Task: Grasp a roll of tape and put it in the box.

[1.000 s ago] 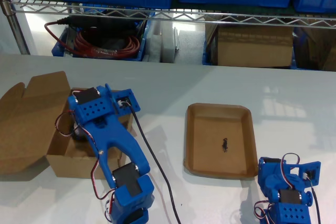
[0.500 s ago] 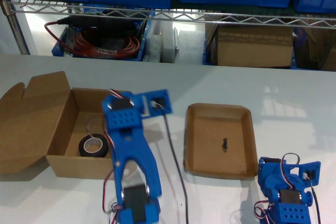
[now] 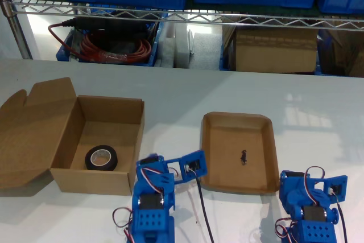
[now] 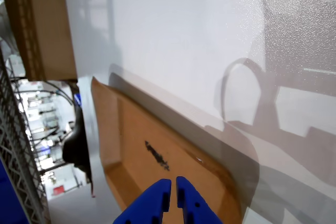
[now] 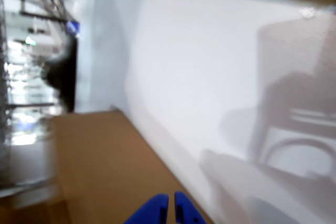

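The black roll of tape (image 3: 101, 157) lies flat on the floor of the open box (image 3: 112, 105), near its front wall, with nothing touching it. The box's flap lid (image 3: 31, 126) hangs open toward the exterior view's left. My second arm (image 3: 152, 200) is folded back at the near edge, just in front of the box's near corner. My second gripper (image 5: 171, 206) is shut and empty above a blurred brown cardboard surface. My first arm (image 3: 311, 204) rests at the exterior view's lower right, and my first gripper (image 4: 172, 198) is shut and empty over the shallow tray (image 4: 137, 129).
A shallow brown tray (image 3: 227, 140) with a small black mark sits on the white table toward the exterior view's right of the box. Behind the table a wire shelf (image 3: 182, 15) holds blue bins, red cables and a closed carton (image 3: 276, 49). The box wall (image 4: 47, 30) shows beyond the tray.
My second arm has drawn back from over the box to the exterior view's near edge. The tape, uncovered half a second ago, stays lying in the box. The first arm has not moved.
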Tool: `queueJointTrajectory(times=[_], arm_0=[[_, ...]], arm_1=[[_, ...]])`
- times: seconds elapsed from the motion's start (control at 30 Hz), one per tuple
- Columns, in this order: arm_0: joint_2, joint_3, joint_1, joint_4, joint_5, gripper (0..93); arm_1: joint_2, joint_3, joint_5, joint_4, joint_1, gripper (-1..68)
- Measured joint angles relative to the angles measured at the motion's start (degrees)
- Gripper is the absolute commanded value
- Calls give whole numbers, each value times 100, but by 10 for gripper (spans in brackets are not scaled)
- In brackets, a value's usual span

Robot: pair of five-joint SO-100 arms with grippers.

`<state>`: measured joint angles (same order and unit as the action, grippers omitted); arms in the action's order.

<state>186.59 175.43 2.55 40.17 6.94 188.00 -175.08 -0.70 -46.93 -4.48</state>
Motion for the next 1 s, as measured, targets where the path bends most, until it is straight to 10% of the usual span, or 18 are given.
queueJointTrajectory(times=[1.0], arm_0=[[290, 26, -35, 501, -26, -1]], arm_1=[[0, 0, 0, 0, 0, 3]])
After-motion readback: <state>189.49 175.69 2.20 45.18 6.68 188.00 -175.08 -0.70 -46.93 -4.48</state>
